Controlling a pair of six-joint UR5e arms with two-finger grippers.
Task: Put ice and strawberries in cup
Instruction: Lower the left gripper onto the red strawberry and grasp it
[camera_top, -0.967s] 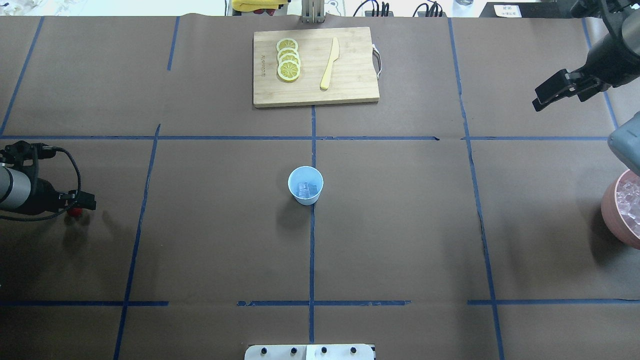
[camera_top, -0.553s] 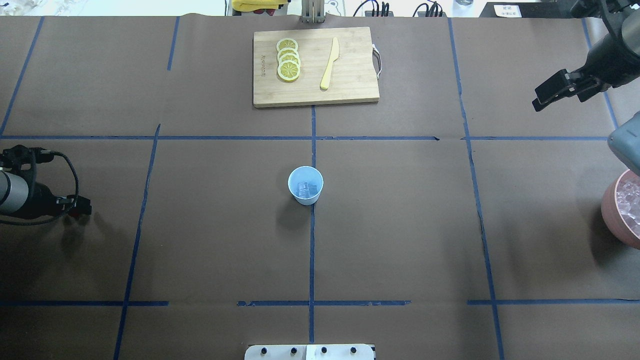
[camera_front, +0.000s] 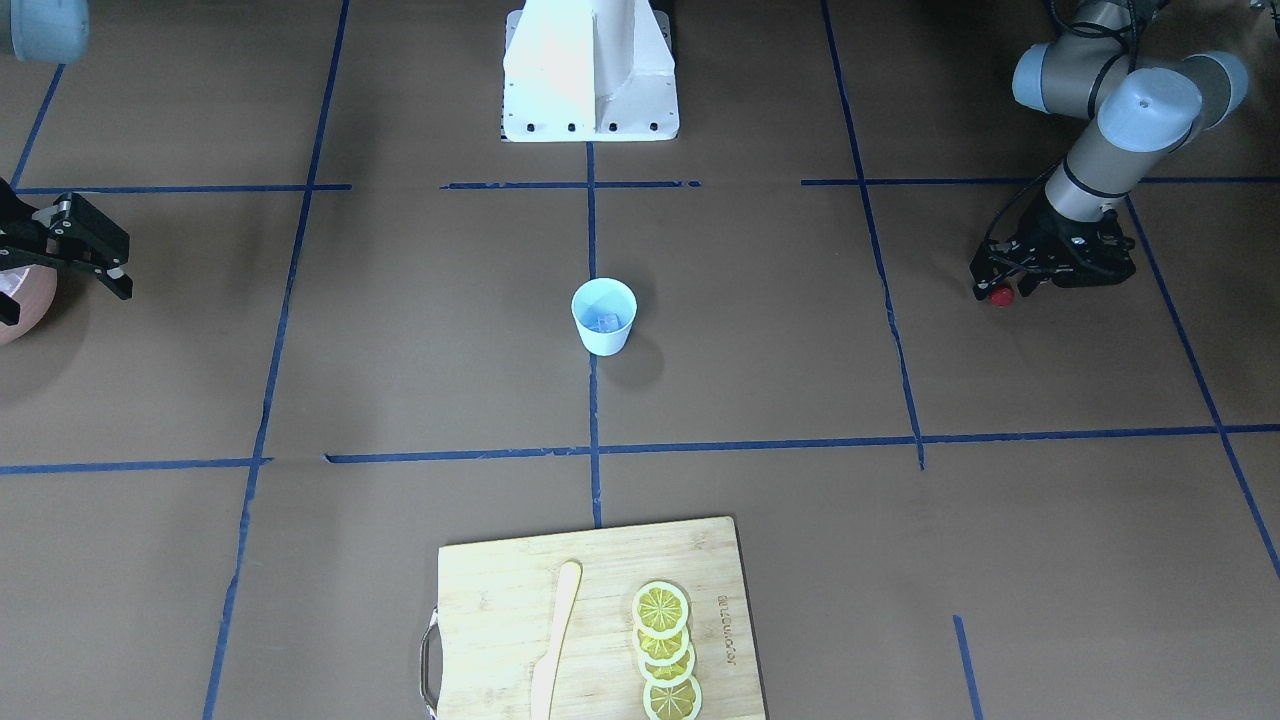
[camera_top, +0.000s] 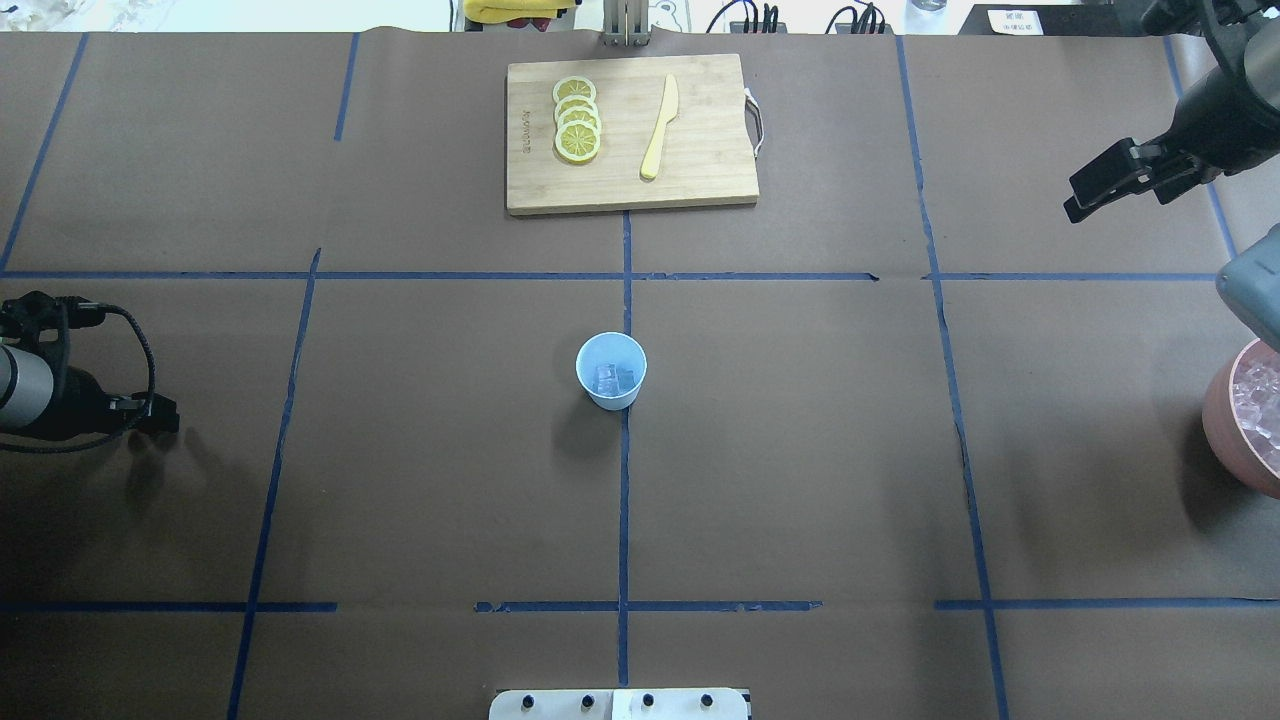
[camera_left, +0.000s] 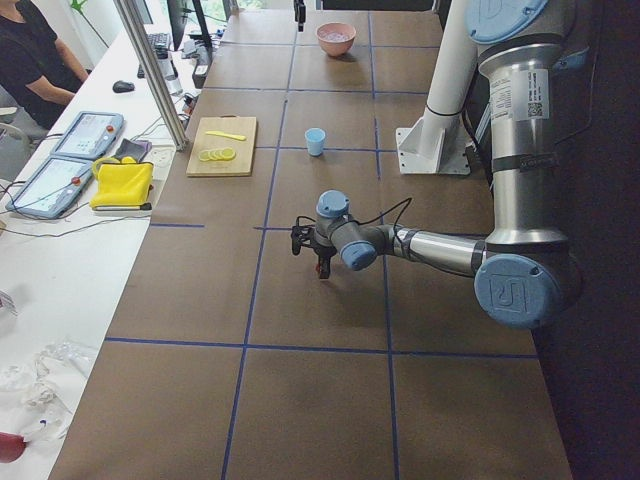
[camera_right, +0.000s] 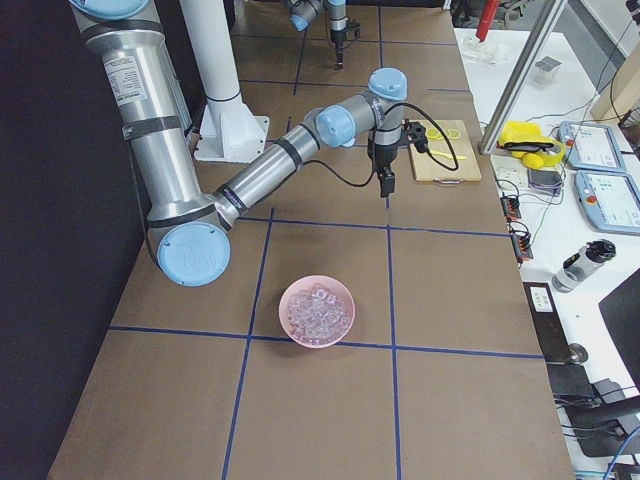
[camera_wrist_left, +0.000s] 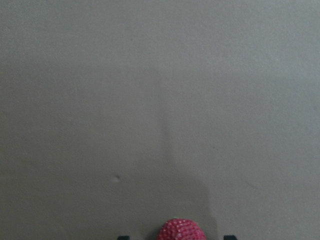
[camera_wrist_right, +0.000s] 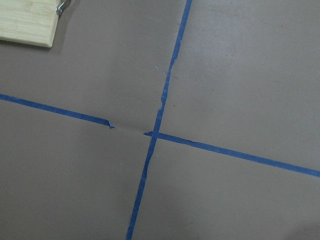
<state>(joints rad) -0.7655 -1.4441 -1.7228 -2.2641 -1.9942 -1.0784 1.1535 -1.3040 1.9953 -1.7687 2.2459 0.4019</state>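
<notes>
The pale blue cup (camera_top: 611, 370) (camera_front: 604, 316) stands at the table's middle with a few clear ice cubes (camera_top: 612, 378) in its bottom. One dark-red strawberry (camera_front: 1000, 296) (camera_wrist_left: 181, 230) lies at the tips of my left gripper (camera_front: 995, 285) (camera_top: 165, 418), which hangs low over the table far left of the cup. In the left wrist view the berry sits between the two fingers with a gap on each side, so the gripper reads as open. My right gripper (camera_top: 1072, 200) (camera_front: 125, 268) is raised at the far right, open and holding nothing.
A pink bowl (camera_right: 317, 311) (camera_top: 1225, 420) full of ice stands at the right edge of the table. A wooden cutting board (camera_top: 700, 120) at the far middle carries lemon slices (camera_top: 577, 118) and a yellow knife (camera_top: 661, 125). A person (camera_left: 30, 55) sits beyond the far edge.
My left gripper has shifted a little left and now covers the strawberry in the overhead view. The right arm has barely moved.
</notes>
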